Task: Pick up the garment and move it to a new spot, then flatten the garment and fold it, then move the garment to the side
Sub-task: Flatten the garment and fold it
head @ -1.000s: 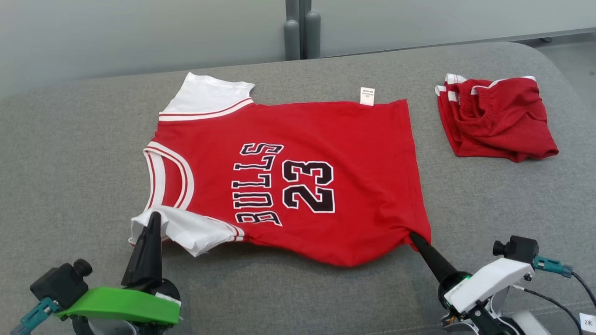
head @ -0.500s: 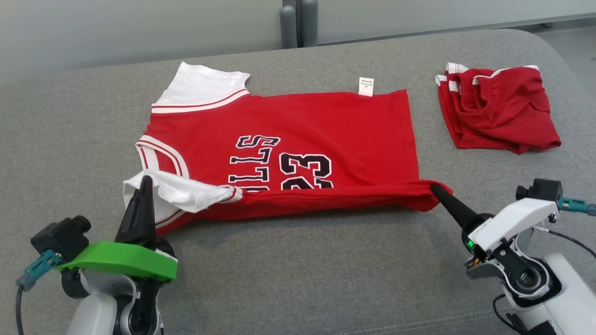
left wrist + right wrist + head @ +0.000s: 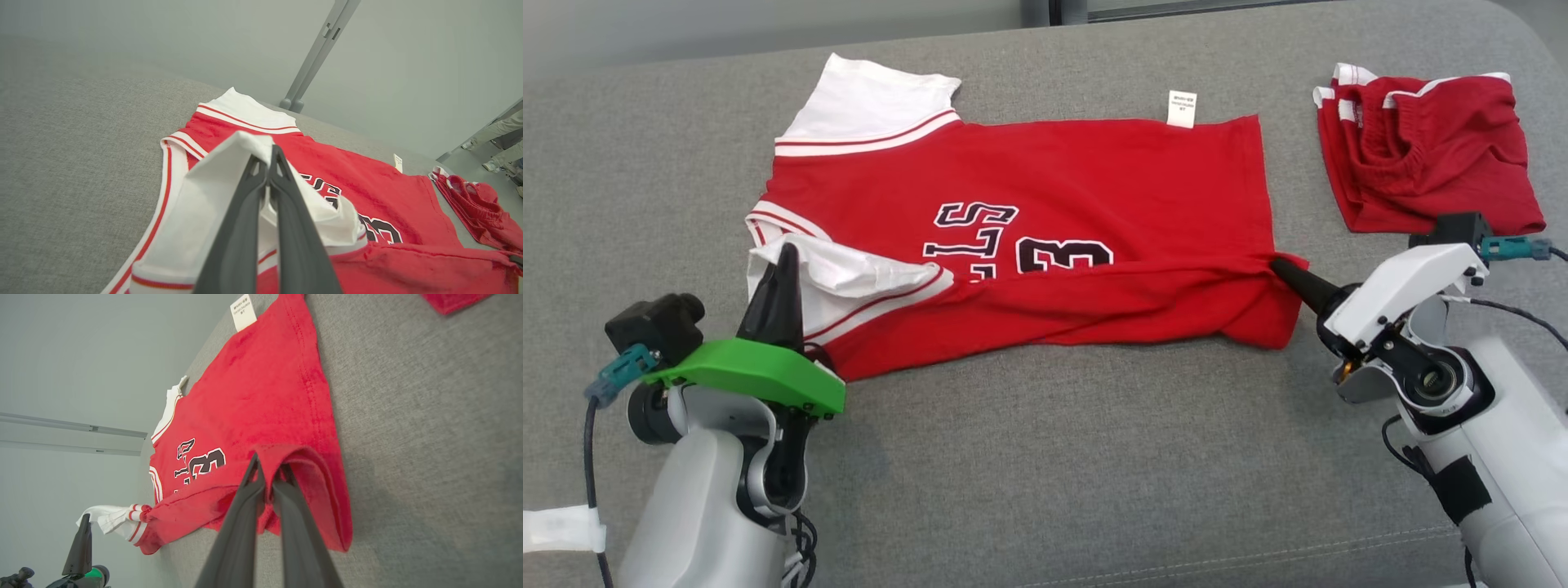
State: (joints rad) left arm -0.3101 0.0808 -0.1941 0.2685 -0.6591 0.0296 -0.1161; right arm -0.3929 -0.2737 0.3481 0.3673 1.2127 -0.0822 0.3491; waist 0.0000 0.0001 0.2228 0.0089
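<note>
The garment point(image 3: 1054, 171) is a red jersey with white sleeves and black lettering, lying on the grey cushion with its near long edge lifted and folded toward the far side. My left gripper point(image 3: 786, 253) is shut on the near white sleeve point(image 3: 212, 192). My right gripper point(image 3: 1278, 265) is shut on the near hem corner point(image 3: 286, 455). In the right wrist view the left gripper point(image 3: 85, 517) shows at the lower left, holding the white sleeve. The lower half of the lettering is covered by the raised fold.
A folded pair of red shorts point(image 3: 1429, 155) lies at the far right of the cushion point(image 3: 1054, 457), close to my right arm. The cushion's far edge meets a pale wall with a grey post point(image 3: 314, 53). Someone's legs and shoes point(image 3: 496, 134) stand far right.
Both grippers have lifted the jersey's near edge and carried it toward the far side, covering more of the lettering. The head camera has also tilted down, shifting the whole picture.
</note>
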